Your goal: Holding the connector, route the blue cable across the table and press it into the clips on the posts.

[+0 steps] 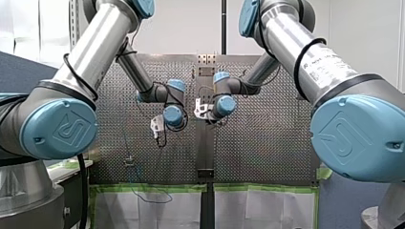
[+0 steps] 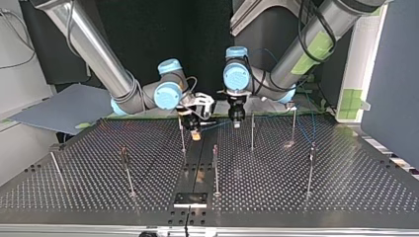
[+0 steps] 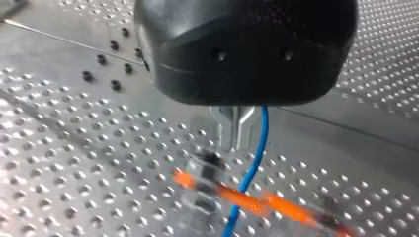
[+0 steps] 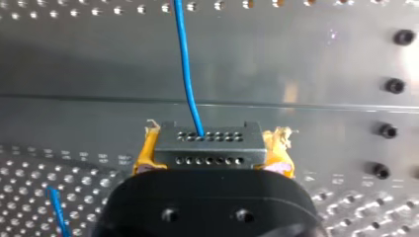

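My right gripper (image 4: 212,144) is shut on the dark grey connector (image 4: 207,145), its yellow pads (image 4: 147,150) on both sides. The blue cable (image 4: 185,64) leaves the connector's pin face and runs ahead over the table. In the top view my right gripper (image 2: 196,132) holds the connector low over the centre strip. The cable (image 2: 218,125) stretches from it to my left gripper (image 2: 236,123). In the left wrist view my left gripper (image 3: 234,143) has its metal fingers together. The cable (image 3: 257,158) passes close beside them, not visibly between them. An orange post clip is a blur ahead.
Several thin posts with clips stand on the perforated table (image 2: 346,187); the nearest are one post (image 2: 182,136) beside my right gripper and another (image 2: 252,131) beside my left. More cable (image 1: 153,198) hangs in a loop over the table's edge.
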Action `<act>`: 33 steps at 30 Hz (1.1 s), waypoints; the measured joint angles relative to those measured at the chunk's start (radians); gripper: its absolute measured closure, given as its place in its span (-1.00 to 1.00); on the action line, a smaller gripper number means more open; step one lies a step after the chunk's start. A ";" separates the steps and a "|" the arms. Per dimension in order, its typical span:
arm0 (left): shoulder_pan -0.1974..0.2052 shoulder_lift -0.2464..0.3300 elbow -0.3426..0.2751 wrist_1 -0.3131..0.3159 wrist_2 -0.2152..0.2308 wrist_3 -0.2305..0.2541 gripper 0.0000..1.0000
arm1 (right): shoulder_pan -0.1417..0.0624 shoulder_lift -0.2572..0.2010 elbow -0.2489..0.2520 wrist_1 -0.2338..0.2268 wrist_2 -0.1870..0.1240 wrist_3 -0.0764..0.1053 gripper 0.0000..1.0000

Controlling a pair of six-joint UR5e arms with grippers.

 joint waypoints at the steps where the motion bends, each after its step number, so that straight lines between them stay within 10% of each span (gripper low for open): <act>1: -0.001 0.006 0.000 -0.002 0.000 -0.001 0.97 | 0.000 -0.003 -0.003 0.006 0.000 0.000 1.00; 33: -0.053 0.235 -0.003 -0.127 -0.064 0.012 0.97 | -0.025 -0.249 0.018 0.149 -0.002 0.026 1.00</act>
